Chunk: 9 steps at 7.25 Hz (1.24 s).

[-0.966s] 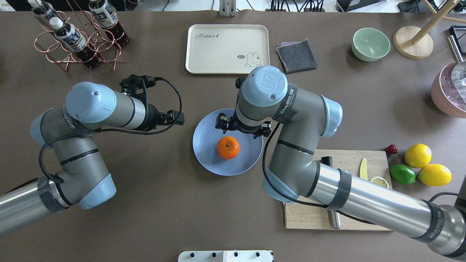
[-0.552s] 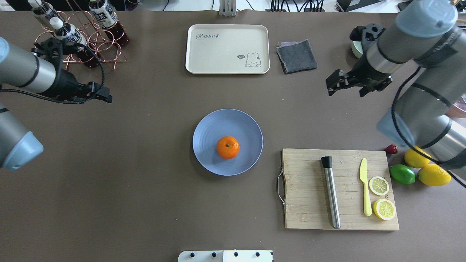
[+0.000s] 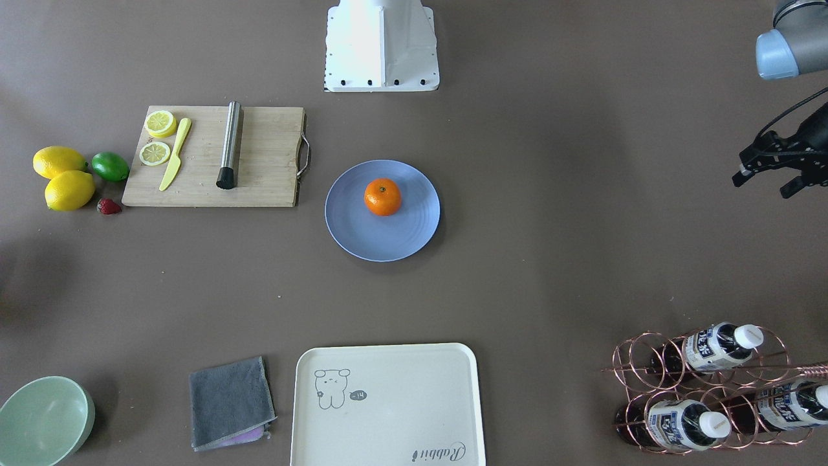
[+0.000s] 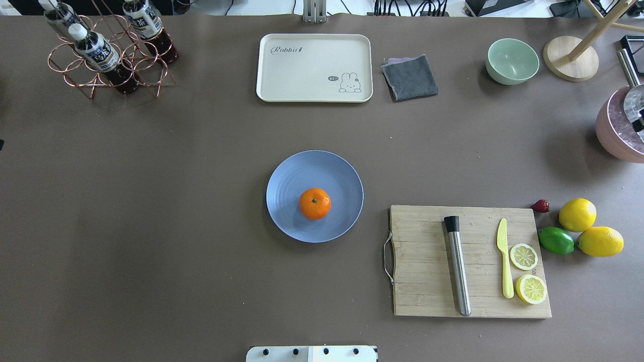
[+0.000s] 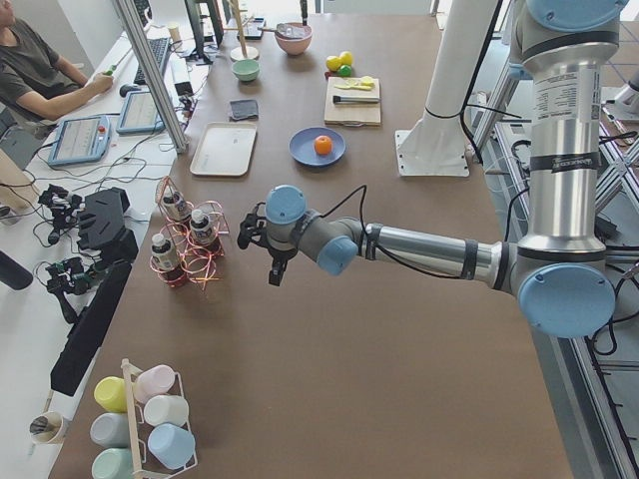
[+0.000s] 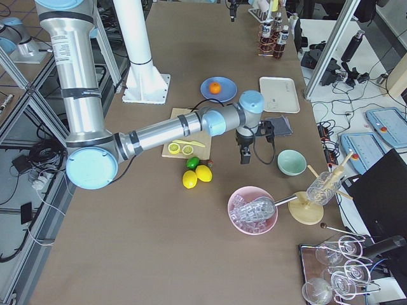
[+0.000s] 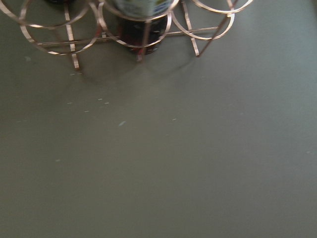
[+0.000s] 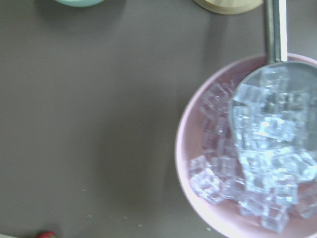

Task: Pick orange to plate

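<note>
Overhead exterior, orange (image 4: 315, 203) on plate (image 4: 289, 176), left claw (image 3: 762, 186) withdrawn, spread, right claw (image 6: 244, 159) withdrawn, unclear

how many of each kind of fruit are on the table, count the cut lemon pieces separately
orange: 1
whole lemons: 2
lime: 1
cut lemon halves: 2
strawberry: 1
total: 7
</note>
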### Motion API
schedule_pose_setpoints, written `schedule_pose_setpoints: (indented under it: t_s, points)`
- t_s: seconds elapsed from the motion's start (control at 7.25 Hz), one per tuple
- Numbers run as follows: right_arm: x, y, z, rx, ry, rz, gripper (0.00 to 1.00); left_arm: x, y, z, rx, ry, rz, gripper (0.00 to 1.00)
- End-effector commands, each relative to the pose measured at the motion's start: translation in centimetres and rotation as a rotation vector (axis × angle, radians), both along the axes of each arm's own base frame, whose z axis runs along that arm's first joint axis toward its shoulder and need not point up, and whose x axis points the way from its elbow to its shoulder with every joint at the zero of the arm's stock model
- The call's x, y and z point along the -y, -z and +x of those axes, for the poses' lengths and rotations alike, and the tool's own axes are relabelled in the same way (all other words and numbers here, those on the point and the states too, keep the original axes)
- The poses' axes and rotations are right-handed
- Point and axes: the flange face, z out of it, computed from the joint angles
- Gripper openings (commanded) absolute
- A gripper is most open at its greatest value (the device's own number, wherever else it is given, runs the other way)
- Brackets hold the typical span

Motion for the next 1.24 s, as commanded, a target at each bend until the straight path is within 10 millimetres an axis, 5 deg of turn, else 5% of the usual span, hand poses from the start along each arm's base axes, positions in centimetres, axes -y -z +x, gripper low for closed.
schedule_pose_setpoints:
  t_s: [0.0,0.28,1.1]
  points:
    - [-2.1,-7.9,7.9,-0.009,0.042,0.031,1.0,-3.1,-6.2,-5.4,0.036,0.022,-0.029,0.97]
    - [-2.0,-8.1,8.0,-0.009,0.042,0.037,1.0,-3.3,-8.7,-8.1,0.026,0.032,-0.036,0.97]
    - [-2.1,-8.3,8.5,-0.046,0.034,0.034,1.0,-4.9,-8.9,-9.8,0.06,0.07,-0.064,0.97]
